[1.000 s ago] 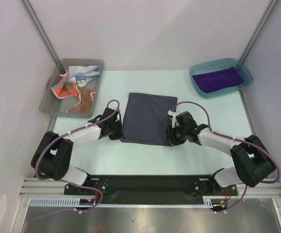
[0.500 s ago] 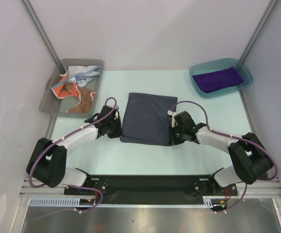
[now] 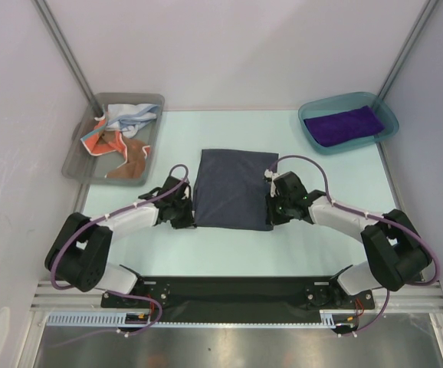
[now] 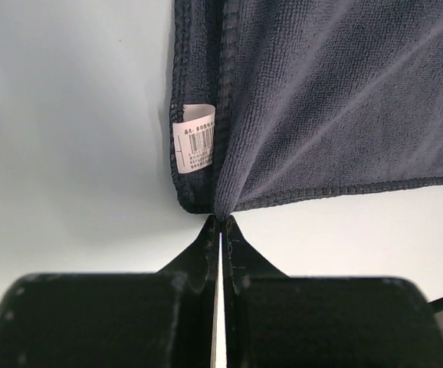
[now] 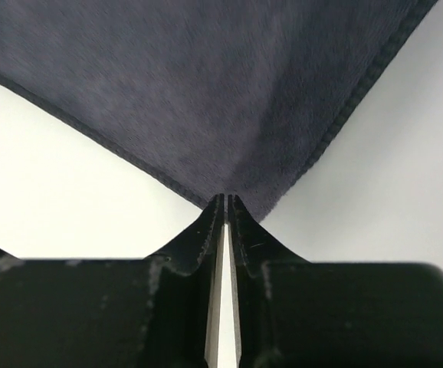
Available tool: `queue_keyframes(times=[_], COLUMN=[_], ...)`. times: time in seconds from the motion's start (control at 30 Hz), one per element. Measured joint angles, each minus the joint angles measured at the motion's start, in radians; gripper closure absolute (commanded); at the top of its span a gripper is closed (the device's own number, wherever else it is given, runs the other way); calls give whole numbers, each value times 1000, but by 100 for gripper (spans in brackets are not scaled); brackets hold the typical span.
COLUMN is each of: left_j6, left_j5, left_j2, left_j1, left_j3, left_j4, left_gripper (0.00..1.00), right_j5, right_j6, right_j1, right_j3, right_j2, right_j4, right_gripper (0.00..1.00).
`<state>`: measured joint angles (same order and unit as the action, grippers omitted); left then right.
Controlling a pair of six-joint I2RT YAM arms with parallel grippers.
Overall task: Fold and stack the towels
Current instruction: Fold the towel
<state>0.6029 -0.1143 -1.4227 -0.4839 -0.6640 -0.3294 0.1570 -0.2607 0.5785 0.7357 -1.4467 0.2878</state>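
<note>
Pinching grey-blue towel (image 3: pixel 233 188) corners: left hand (image 4: pixel 220 222) as before, right hand (image 5: pixel 226 202) newly.

The right pincer (image 5: pixel 223 198) has closed: a second ago its jaws were standing apart at the near right corner of the dark grey-blue towel (image 3: pixel 233 188), and now they are pinching that corner between their tips. The left pincer (image 4: pixel 220 220), gripping the near left corner, is shifting a little toward the arms' bases along the surface (image 3: pixel 229 253). The towel's outline is squaring up slightly, its left edge leaning less than before.
</note>
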Motion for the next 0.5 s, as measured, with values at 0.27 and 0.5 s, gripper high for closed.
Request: queue_keyframes(times=[0.27,0.5], left_j6=[-30,-228], left_j5=[68,163], left_j2=[0,-137], left_j1=[0,30], left_j3=[-77,-540], left_j4=[-120,-199], left_gripper=[52,49], right_j5=[29,142], right_j6=[-2,53], right_j1=[-47,-272], right_j3=[126,372], right_j2=[1,-101], right_j4=[26,-36], right_gripper=[66,55])
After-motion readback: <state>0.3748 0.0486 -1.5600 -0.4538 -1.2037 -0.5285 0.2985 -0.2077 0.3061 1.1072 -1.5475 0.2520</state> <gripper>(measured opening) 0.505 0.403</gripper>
